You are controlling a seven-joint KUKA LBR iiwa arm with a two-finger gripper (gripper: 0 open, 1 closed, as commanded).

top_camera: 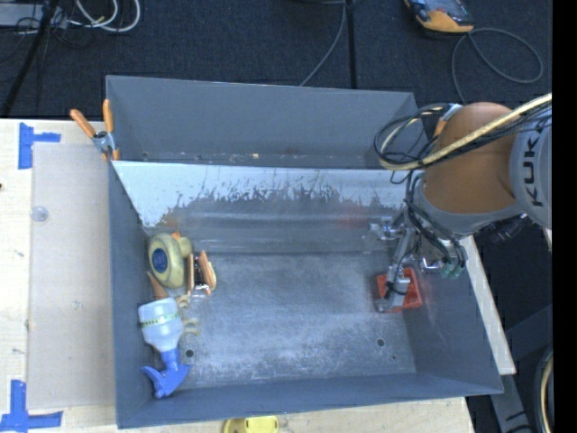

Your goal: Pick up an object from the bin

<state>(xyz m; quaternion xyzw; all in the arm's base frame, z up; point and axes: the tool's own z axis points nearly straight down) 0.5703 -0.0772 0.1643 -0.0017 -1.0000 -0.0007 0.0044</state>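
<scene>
Grey metal bin has the jaws down at its right side, touching a small red block, though whether apart or clamped I cannot tell.

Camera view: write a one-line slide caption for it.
Gripper low over a small red object by the right wall of the grey bin; tape roll and blue plastic pieces at left.

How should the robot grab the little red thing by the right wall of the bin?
Probably from straight above. The red thing lies low on the bin floor, close to the sloping right wall, so a sideways approach has little room. Pinch it across its narrower width, near its middle. The gripper hangs right at it.
</scene>
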